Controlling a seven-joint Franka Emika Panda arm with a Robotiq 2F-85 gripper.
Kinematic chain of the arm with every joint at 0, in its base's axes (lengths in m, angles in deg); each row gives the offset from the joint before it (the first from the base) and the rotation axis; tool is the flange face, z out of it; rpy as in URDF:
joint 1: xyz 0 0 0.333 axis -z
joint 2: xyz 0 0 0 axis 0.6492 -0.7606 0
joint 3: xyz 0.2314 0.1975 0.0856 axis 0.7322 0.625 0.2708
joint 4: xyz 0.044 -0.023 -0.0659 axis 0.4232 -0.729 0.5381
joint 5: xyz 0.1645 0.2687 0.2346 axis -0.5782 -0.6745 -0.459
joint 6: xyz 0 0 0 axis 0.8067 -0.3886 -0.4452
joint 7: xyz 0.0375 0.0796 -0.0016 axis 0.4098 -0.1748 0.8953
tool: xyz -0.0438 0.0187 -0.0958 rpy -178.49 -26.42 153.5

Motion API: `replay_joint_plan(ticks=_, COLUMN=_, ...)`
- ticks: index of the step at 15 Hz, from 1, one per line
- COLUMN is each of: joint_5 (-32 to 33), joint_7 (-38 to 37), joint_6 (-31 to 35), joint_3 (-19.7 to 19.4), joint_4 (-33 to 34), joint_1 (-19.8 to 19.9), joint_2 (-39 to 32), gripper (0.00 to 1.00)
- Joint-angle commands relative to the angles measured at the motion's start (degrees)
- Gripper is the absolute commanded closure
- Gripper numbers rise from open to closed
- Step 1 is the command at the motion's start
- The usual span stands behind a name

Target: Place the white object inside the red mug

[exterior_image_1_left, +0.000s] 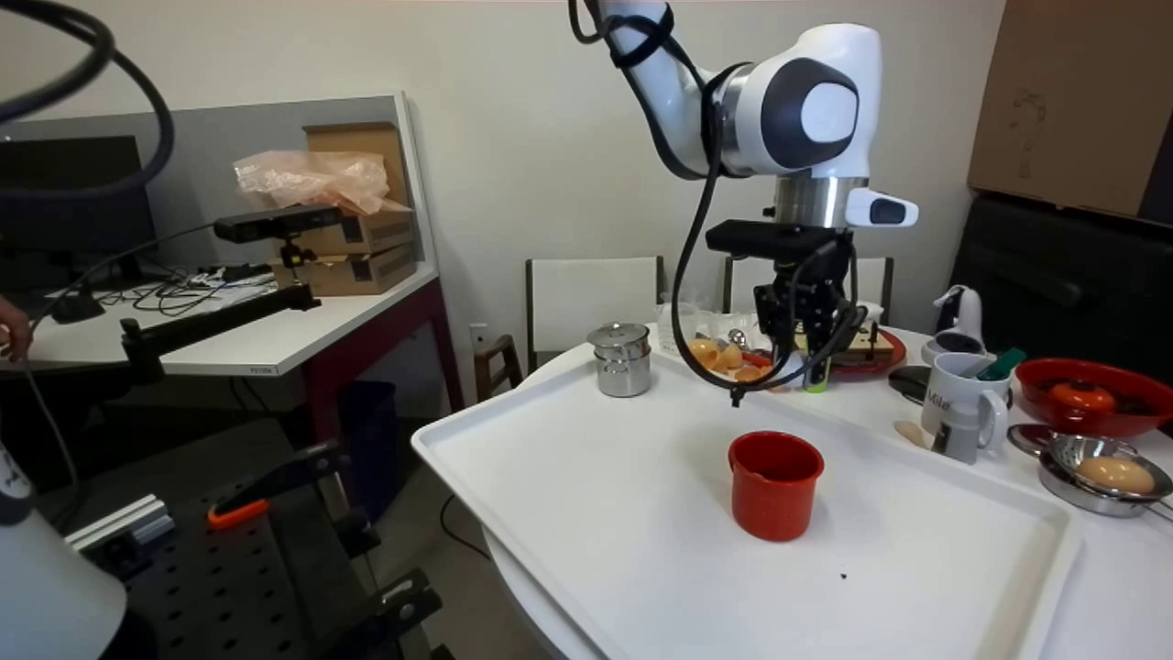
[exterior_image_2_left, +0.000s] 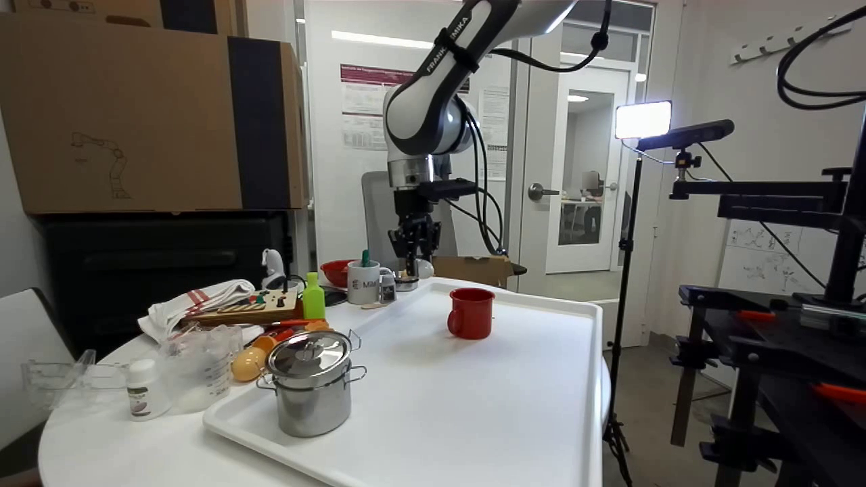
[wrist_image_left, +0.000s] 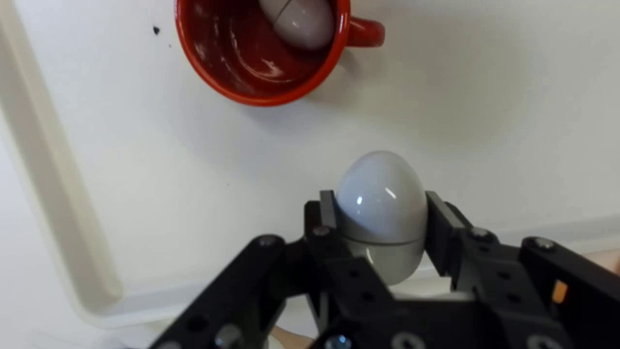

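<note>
The red mug (exterior_image_1_left: 777,500) stands upright on the white tray in both exterior views; it also shows at the top of the wrist view (wrist_image_left: 261,97). A white egg with a dark seam (wrist_image_left: 305,26) lies inside it, partly cut off by the frame edge. My gripper (wrist_image_left: 380,198) is shut on another white egg (wrist_image_left: 382,189), held above the tray and beside the mug, not over its mouth. In an exterior view the gripper (exterior_image_1_left: 795,353) is beyond the mug, partly behind a cable. It also shows in an exterior view (exterior_image_2_left: 414,257) beyond the mug.
The white tray (exterior_image_1_left: 550,467) has a raised rim. A lidded steel pot (exterior_image_2_left: 314,399) stands at its corner. Beside the tray are a lettered white mug (exterior_image_1_left: 953,403), a red bowl (exterior_image_1_left: 1054,376), a metal bowl (exterior_image_1_left: 1081,500) with a brown egg, and a green bottle (exterior_image_2_left: 313,301).
</note>
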Motion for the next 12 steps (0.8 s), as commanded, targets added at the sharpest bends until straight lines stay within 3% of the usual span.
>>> replay_joint_plan(ticks=1, joint_5=-2.59, joint_7=-4.83, joint_6=4.85, joint_3=-1.78, joint_4=-11.12, joint_1=-0.7, joint_2=6.64, gripper=0.81)
replay_joint_plan(ticks=7, joint_5=-4.77, joint_7=-9.7, joint_6=8.36, joint_3=-3.99, joint_4=-20.02, joint_1=-0.81, joint_2=11.22, gripper=0.81)
replay_joint_plan(ticks=12, joint_5=-5.32, joint_7=-11.39, joint_6=8.11, joint_3=-4.64, joint_4=-22.66, joint_1=-1.26, joint_2=12.84, gripper=0.81)
